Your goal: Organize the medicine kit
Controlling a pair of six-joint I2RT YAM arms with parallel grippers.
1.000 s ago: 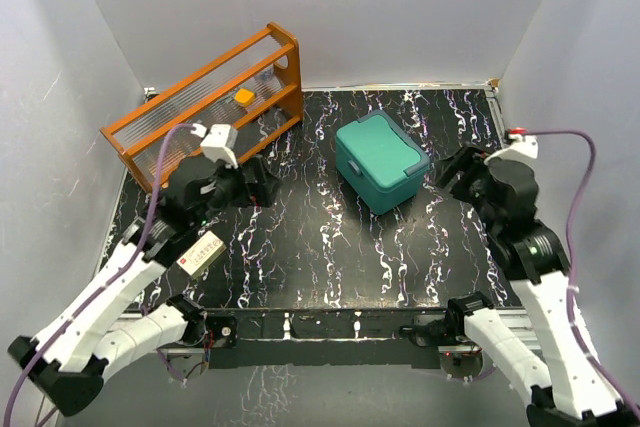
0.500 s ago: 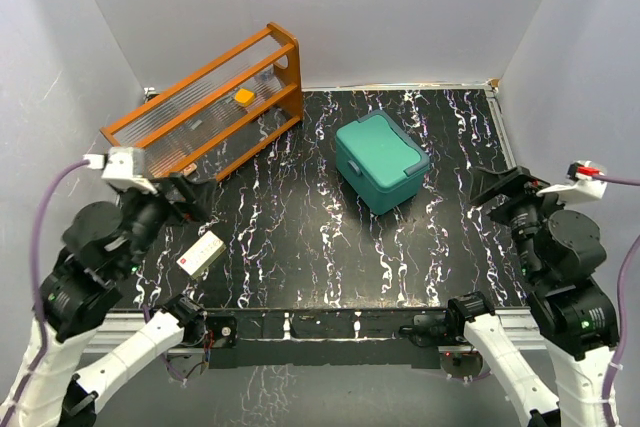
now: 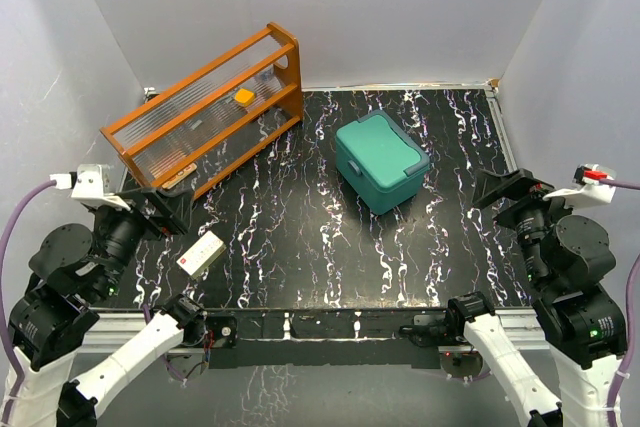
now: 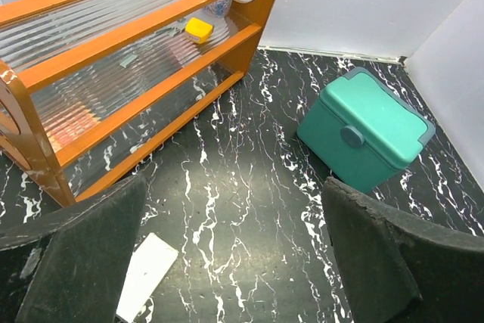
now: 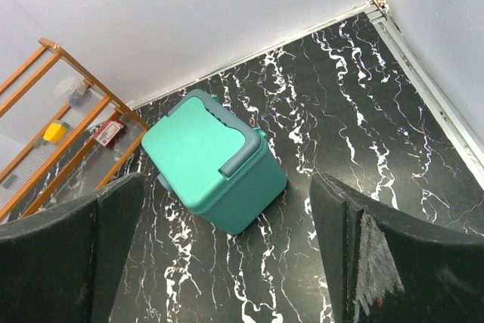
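Teal medicine kit (image 3: 381, 162) closed, right of table centre, toward back. Jaws spread wide, empty: left gripper (image 4: 233, 184), right gripper (image 5: 227, 179). Left wrist view catches kit's round latch (image 4: 352, 136); right wrist view instead shows raised bar (image 5: 239, 158) on lid edge.

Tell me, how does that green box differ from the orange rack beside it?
The medicine kit is a closed teal plastic box hiding its contents; the orange rack is an open wooden frame with see-through shelves, a yellow item showing on one. The kit is compact and squat; the rack is much longer. Both stand skewed on the table.
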